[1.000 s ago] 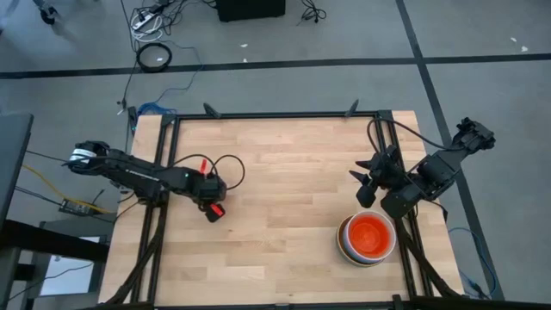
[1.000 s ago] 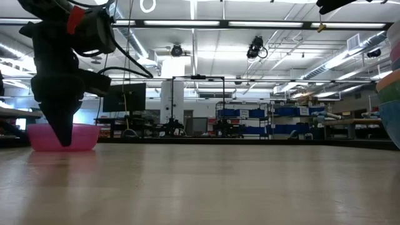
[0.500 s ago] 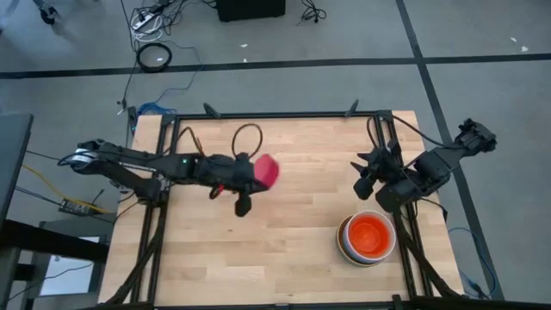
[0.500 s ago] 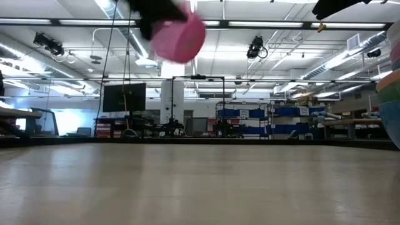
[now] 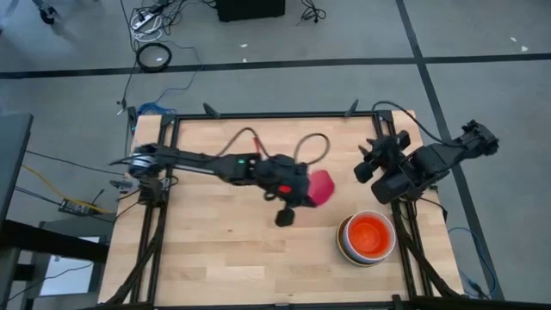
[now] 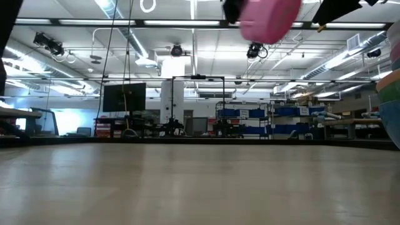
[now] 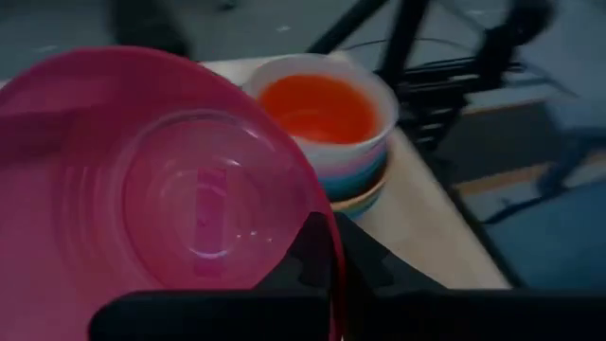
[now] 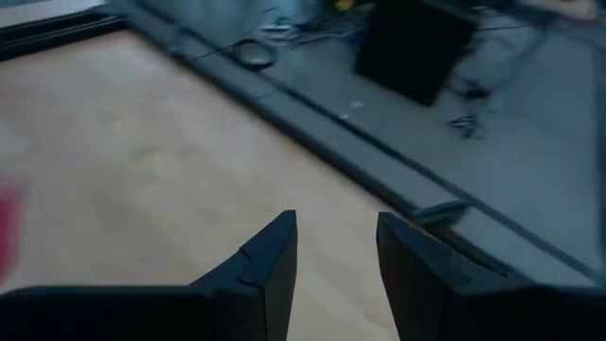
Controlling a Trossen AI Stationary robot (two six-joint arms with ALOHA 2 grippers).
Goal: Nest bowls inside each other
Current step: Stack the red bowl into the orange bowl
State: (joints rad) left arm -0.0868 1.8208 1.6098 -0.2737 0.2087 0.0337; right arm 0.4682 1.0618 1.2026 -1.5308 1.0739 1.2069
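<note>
A pink bowl (image 5: pixel 321 187) hangs high above the table's middle, with my left gripper (image 5: pixel 306 191) shut on it; the low view shows that pink bowl (image 6: pixel 269 19) near the picture's top. A stack of bowls (image 5: pixel 368 238) with an orange-red bowl (image 7: pixel 320 106) on top stands on the table near the right front. My right gripper (image 8: pixel 336 248) is open with nothing between its fingers. It hovers above the table's right side (image 5: pixel 366 165), on the far side of the stack. My left gripper pinches the pink bowl's rim (image 7: pixel 333 248) between its two fingers (image 7: pixel 308 260), one on each side of the wall. The fingers come from the table's left, slanting slightly down. The bowl is lifted clear of the table and tipped onto its side.
Bare wooden tabletop (image 5: pixel 250 250) lies in front of and left of the stack. Black frame rails (image 5: pixel 275 114) run along the table's far, left and right edges. Cables (image 5: pixel 245 138) loop over the left arm.
My left gripper has swung up and toward the table's right edge, rolling its wrist. It has carried the pink bowl off the table at the left to high above the middle, tipping it onto its side. My right gripper has turned a little toward the far edge.
</note>
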